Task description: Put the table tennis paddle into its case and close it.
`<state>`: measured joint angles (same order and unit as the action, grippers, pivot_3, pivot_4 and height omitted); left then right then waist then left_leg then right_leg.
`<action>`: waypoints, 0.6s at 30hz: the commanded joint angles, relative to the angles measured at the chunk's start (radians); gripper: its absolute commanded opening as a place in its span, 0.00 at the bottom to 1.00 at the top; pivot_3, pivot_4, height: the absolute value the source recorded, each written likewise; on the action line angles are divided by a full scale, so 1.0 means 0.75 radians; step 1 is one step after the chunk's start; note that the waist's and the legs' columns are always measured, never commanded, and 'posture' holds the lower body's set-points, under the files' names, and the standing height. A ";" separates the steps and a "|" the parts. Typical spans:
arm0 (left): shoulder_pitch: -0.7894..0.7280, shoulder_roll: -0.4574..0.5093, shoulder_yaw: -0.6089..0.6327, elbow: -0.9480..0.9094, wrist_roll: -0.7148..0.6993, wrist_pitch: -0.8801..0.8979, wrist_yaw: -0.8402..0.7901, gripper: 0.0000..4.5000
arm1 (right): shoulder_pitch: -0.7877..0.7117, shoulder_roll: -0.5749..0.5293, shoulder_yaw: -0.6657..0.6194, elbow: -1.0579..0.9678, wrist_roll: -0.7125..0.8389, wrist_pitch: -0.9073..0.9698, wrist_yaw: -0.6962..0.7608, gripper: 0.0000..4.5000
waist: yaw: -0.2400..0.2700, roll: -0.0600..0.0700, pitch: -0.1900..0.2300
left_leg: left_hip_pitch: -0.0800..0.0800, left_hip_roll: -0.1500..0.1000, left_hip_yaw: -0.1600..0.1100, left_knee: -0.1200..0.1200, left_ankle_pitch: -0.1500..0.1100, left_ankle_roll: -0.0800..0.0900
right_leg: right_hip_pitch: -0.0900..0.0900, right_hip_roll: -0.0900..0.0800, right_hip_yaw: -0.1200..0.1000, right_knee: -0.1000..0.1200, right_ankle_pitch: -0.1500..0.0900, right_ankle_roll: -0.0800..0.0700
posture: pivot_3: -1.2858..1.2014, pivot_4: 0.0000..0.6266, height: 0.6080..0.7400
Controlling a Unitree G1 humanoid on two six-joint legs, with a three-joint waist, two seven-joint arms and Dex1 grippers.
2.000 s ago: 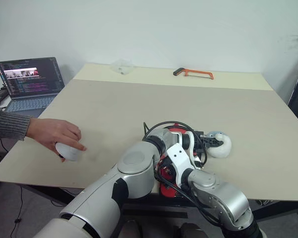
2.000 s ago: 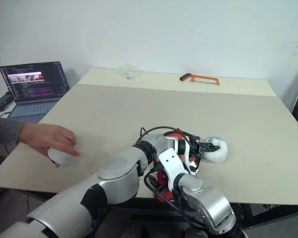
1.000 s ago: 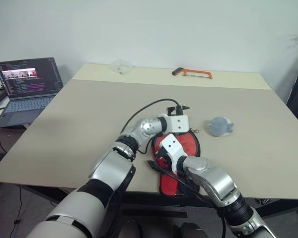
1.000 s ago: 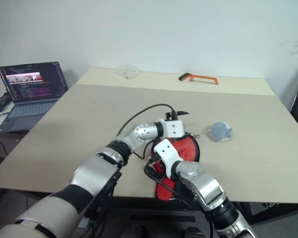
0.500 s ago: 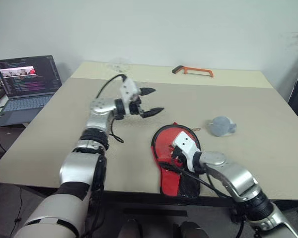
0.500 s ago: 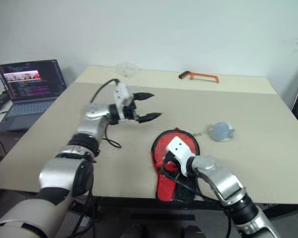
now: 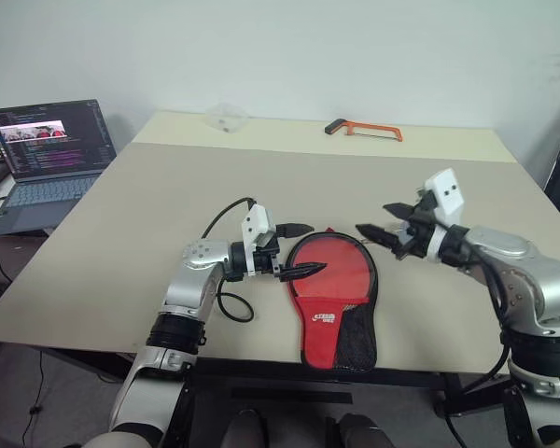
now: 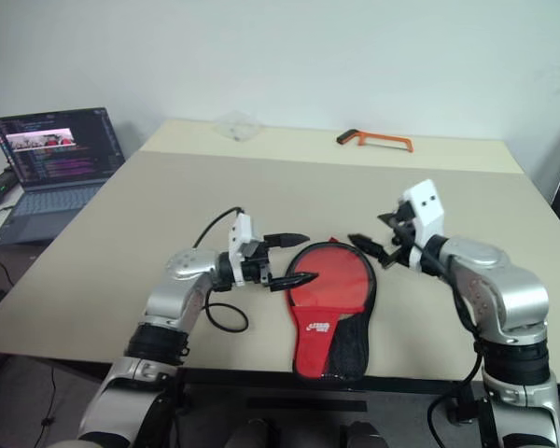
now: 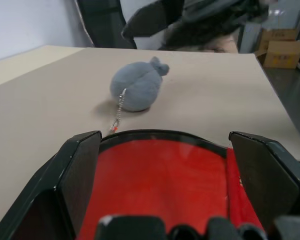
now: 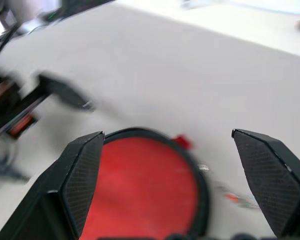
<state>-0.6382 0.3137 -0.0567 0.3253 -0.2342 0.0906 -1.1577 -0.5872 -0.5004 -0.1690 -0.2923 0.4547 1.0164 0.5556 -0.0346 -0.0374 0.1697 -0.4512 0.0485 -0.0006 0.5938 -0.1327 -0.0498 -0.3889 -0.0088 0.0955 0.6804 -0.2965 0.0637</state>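
Observation:
The case (image 7: 334, 285) lies flat on the table near the front edge, red side up with its white logo and black mesh lower part toward me. The table tennis paddle is hidden from view. My left gripper (image 7: 315, 247) hovers level at the case's left rim, pointing right, open and holding nothing. My right gripper (image 7: 371, 217) is raised above the table to the right of the case's round end, pointing left, also open and holding nothing. In the right wrist view the red round end (image 10: 140, 192) lies ahead between the fingers.
A small grey plush keychain (image 9: 136, 89) rests to the right of the case's round end. A laptop (image 7: 47, 149) stands at the far left, with an orange hacksaw (image 7: 366, 131) and a clear plastic piece (image 7: 226, 117) at the table's back edge.
My left gripper swung from above the table's middle to the case's left rim. My right gripper lifted off the case and moved up and right. The case now shows uncovered.

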 commanded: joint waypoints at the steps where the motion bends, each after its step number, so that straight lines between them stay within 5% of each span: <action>1: -0.022 -0.050 -0.012 0.034 0.056 -0.076 0.152 0.99 | -0.135 0.024 -0.168 0.196 -0.042 -0.006 -0.206 1.00 | -0.004 0.001 0.000 | 0.001 0.000 0.001 0.000 0.000 0.000 | 0.001 0.000 0.001 0.000 0.000 0.001 | 0.52 0.24 1.00; 9: 0.005 -0.159 -0.101 0.083 0.102 -0.106 0.261 0.99 | -0.264 0.055 -0.279 0.595 -0.147 -0.028 -0.506 1.00 | 0.002 0.003 0.002 | -0.001 -0.001 0.004 -0.002 0.001 0.001 | -0.001 -0.002 0.002 -0.002 0.002 -0.001 | 0.52 0.24 1.00; 18: 0.050 -0.250 -0.166 0.122 0.165 -0.051 0.414 0.99 | -0.313 0.090 -0.324 0.843 -0.127 -0.027 -0.566 1.00 | -0.004 0.008 0.004 | -0.001 -0.001 0.003 -0.002 0.000 0.002 | -0.001 0.000 0.002 -0.001 0.002 -0.001 | 0.52 0.24 1.00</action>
<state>-0.5891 0.1334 -0.1713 0.4073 -0.1262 0.0454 -0.8754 -0.7886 -0.4351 -0.3839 0.3373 0.3376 1.0057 0.1390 -0.0376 -0.0315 0.1729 -0.4514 0.0473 0.0017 0.5929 -0.1325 -0.0486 -0.3893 -0.0092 0.0974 0.6797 -0.2950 0.0629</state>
